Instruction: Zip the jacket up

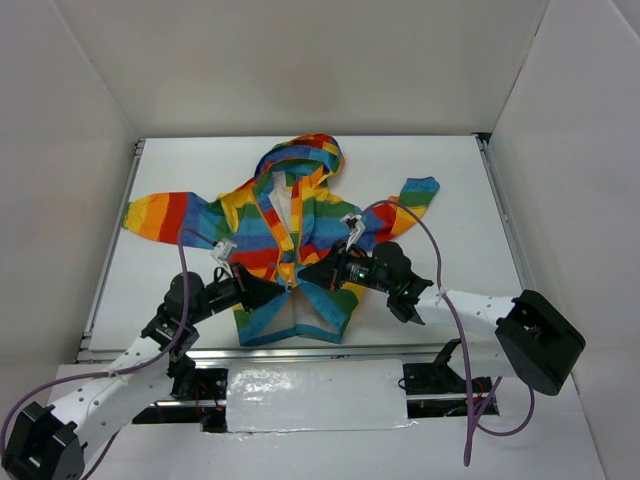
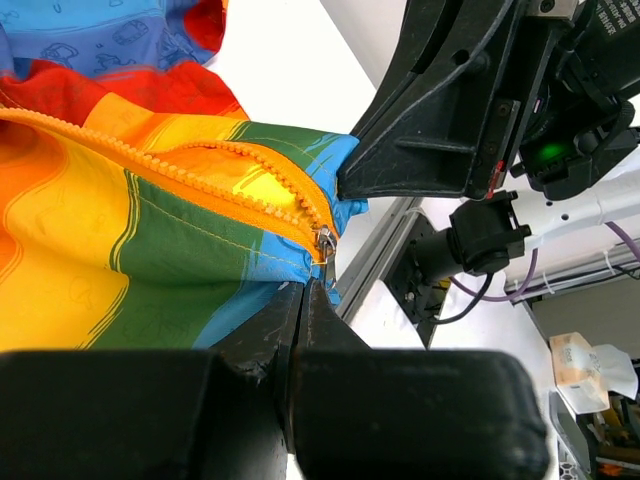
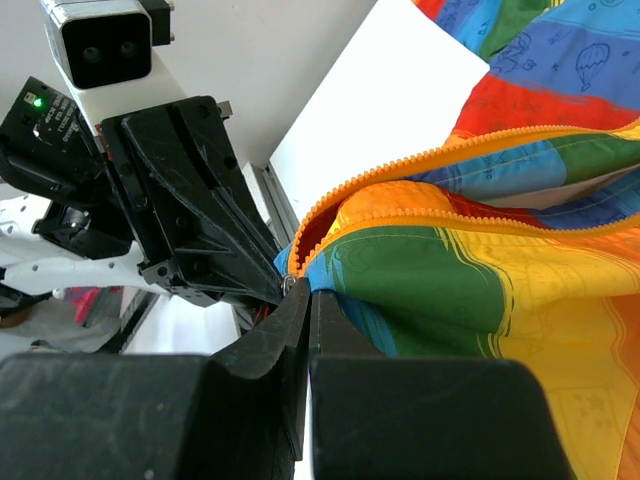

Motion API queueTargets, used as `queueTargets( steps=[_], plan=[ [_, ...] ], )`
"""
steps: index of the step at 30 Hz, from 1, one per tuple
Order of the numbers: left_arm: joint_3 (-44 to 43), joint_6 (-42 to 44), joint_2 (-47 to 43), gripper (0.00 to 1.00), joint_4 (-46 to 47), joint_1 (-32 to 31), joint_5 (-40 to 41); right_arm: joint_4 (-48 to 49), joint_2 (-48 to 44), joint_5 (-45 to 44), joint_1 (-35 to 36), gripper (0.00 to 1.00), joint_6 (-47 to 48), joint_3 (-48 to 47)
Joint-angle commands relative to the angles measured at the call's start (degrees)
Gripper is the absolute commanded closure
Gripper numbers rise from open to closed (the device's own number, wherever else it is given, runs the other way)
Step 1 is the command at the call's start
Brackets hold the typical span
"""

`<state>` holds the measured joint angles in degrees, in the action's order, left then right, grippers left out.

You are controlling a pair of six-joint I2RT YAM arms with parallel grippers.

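Observation:
The rainbow-striped jacket [image 1: 300, 215] lies on its back, hood to the far side and sleeves spread out. Its orange zipper is parted over most of the front, and the white lining shows. Both grippers meet low on the front. The small metal zipper slider [image 2: 325, 243] sits at the foot of the teeth. My left gripper [image 2: 305, 288] is shut on the blue fabric right below the slider. My right gripper [image 3: 308, 293] is shut on the blue edge beside the slider [image 3: 289, 285]. The right fingers [image 2: 440, 120] face the left fingers [image 3: 200, 220], tip to tip.
The white table [image 1: 450, 200] is boxed in by white walls on three sides. A metal rail [image 2: 385, 240] runs along the near edge, just in front of the jacket's hem. Purple cables [image 1: 430, 240] loop over the right arm and the left arm.

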<state>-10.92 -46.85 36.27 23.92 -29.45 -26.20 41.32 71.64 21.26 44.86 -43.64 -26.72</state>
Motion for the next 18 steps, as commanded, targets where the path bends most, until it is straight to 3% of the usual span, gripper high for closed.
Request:
queueTargets(
  steps=[1,8,18],
  plan=[
    [-1.03,2.82,-0.24,1.0,-6.43,-0.17,-1.05,6.67,-2.29,-6.58,-1.44,1.0,0.83,-2.81],
    [-4.28,3.87,0.11,1.0,-9.25,-0.17,-0.26,6.93,-1.85,-6.05,-1.44,1.0,0.84,-2.2],
    [-5.69,2.29,0.55,1.0,-5.2,-0.17,-6.23,8.95,-3.08,-8.07,-1.53,1.0,-1.53,0.0]
  ],
)
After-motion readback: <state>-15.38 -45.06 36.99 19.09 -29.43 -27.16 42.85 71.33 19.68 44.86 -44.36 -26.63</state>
